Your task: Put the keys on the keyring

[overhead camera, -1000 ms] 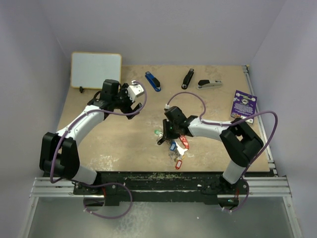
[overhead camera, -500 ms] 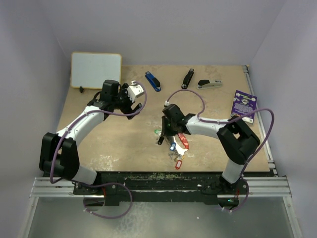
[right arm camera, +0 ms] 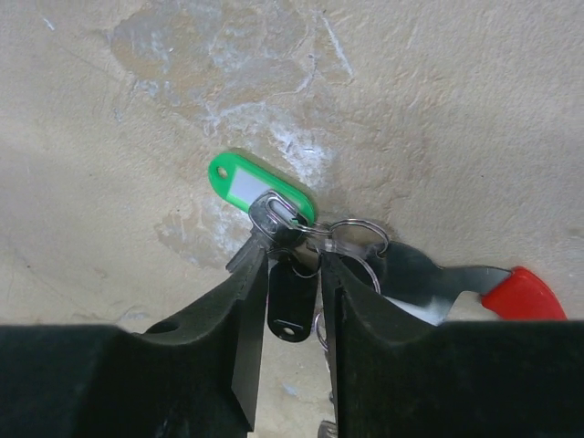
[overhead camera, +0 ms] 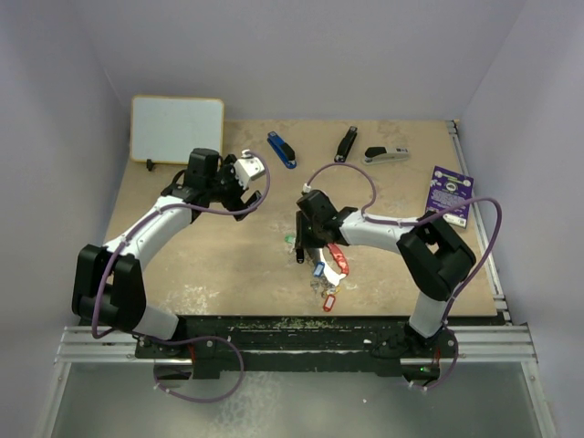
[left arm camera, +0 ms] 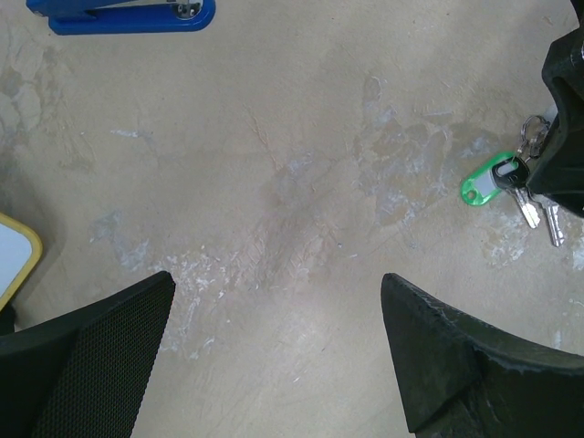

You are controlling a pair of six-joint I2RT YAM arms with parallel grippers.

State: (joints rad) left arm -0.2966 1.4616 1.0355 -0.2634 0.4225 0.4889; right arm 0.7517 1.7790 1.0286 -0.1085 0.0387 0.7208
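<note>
Seen from above, the board (overhead camera: pixel 176 129) sits at the upper left of the frame. Three staplers (overhead camera: pixel 345 144) lie in a row along the top edge, and the card (overhead camera: pixel 450 193) lies at the right. The keys (overhead camera: pixel 319 268) and keyring (right arm camera: pixel 351 239) are bunched together just below centre. One tag of the bunch sits between the fingers of the right gripper (right arm camera: pixel 292 263).

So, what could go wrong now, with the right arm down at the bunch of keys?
1. The right jaws stand close around the black tag, but a firm grip cannot be confirmed; it may slip when lifted.
2. The green tag, the keyring and the red fob lie bunched together, so pulling one may drag them all.
3. The left jaws are open and away from the bunch, so nothing steadies the ring.
</note>
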